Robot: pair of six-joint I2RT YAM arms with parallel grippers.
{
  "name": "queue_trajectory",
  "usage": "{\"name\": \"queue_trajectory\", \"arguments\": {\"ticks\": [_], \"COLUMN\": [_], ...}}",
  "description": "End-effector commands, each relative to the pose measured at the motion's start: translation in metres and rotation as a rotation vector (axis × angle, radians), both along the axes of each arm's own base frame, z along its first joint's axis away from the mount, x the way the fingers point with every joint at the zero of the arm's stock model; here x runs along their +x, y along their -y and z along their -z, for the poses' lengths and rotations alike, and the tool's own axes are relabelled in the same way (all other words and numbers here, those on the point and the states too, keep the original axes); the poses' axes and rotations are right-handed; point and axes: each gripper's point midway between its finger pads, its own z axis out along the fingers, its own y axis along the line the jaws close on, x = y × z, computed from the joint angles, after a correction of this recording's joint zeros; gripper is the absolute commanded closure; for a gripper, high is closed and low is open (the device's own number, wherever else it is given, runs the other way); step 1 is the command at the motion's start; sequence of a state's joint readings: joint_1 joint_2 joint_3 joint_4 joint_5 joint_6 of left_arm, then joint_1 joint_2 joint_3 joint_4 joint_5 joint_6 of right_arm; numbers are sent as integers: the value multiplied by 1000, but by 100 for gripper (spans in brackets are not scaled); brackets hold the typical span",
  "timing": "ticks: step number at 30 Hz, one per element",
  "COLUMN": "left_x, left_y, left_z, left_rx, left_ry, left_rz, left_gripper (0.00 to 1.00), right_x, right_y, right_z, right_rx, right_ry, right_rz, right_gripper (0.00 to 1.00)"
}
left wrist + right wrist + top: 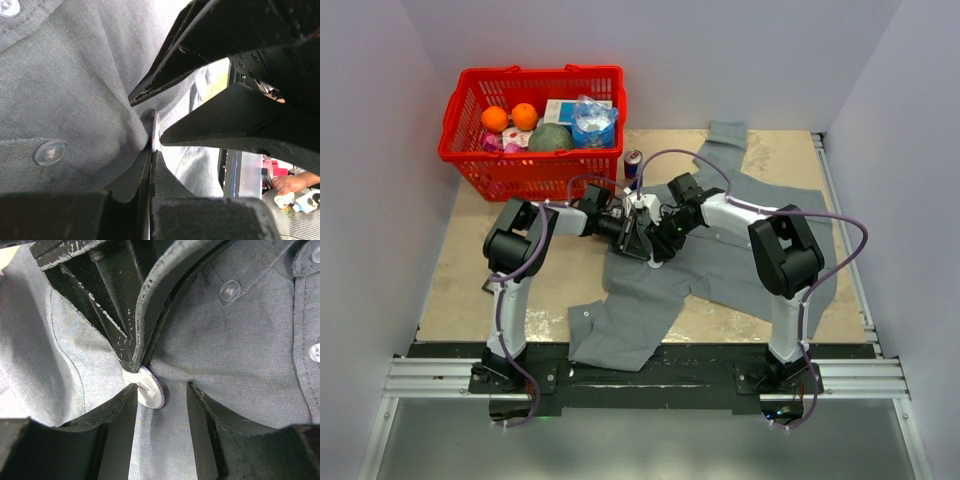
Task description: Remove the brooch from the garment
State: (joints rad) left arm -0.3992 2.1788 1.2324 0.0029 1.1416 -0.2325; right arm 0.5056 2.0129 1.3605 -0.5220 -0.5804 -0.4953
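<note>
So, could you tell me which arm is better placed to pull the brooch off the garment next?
Right, probably. The right gripper is open with its fingers either side of the brooch, ready to close; the left gripper is shut, seemingly pinching the brooch's rim.

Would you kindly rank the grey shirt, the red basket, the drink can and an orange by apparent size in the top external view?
1. grey shirt, clearly largest.
2. red basket.
3. drink can and orange: they look about alike, the can taller, the orange wider, so I would not rank them.
</note>
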Motion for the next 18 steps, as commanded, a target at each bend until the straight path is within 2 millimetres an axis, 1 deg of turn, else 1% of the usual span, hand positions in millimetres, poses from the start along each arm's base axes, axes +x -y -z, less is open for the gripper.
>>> {"name": "queue_trajectory", "arguments": {"ticks": [1,9,18], "left_x": [9,10,10], "left_y": [3,3,2], "left_z": [-13,-14,-14], "left_rx": [-62,-63,-66], "left_ry": [14,18,19], "left_rz": [9,8,9], "left_gripper": [100,100,100], "right_x": [-5,-7,-8], "right_y": [-1,2,7], "right_z": [15,20,20], "right_rx": [-52,-74,-110], "right_ry": [16,0,-36], "right_rz": [-1,12,39], "right_gripper": [53,53,53]}}
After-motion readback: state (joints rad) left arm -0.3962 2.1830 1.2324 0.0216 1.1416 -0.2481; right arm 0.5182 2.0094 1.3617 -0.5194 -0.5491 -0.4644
